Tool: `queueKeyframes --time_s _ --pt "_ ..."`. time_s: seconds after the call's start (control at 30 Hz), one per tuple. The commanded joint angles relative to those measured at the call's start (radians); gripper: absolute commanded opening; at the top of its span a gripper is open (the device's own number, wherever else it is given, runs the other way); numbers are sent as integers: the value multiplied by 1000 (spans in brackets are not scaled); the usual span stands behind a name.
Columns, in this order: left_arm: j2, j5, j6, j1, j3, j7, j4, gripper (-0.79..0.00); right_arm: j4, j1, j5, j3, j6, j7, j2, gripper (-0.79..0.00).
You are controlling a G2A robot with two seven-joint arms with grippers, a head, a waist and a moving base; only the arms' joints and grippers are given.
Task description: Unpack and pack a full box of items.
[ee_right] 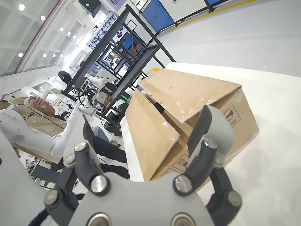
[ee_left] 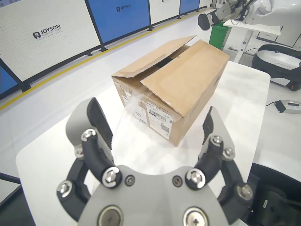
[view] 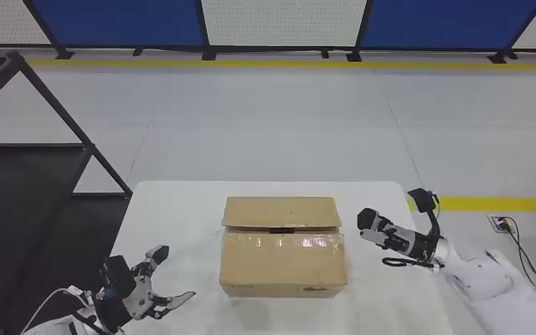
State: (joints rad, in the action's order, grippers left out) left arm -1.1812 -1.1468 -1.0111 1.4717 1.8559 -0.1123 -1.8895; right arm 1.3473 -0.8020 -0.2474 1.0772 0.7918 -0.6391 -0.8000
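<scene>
The box sits at the middle of the table with its top flaps loosely shut, and we see the left gripper spread wide over the table's near left corner and the right gripper open over its right side, both empty.

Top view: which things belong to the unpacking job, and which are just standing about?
Job: cardboard box, table, left gripper and right gripper, both open.
Standing about: black rack, blue panels, yellow floor line.
</scene>
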Motion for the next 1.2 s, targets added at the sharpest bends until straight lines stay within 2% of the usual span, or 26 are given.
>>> queueKeyframes --time_s 0.0,0.23,0.5,0.9,1.03,1.17 --pt "1 48 10 3 -16 -6 18 0 13 -13 -21 -6 -34 -13 -1 0" --pt "25 294 16 -38 -34 -211 75 0 -29 12 -225 -12 -131 -208 -7 0" --pt "65 639 38 -78 -70 -485 121 0 -111 67 -319 -55 -179 -358 -31 0" --pt "65 639 38 -78 -70 -485 121 0 -187 137 -359 -125 -166 -441 -80 0" --pt "65 639 38 -78 -70 -485 121 0 -186 147 -406 -132 -138 -520 -90 0" --pt "65 639 38 -78 -70 -485 121 0 -134 141 -431 -130 -162 -552 -88 0"
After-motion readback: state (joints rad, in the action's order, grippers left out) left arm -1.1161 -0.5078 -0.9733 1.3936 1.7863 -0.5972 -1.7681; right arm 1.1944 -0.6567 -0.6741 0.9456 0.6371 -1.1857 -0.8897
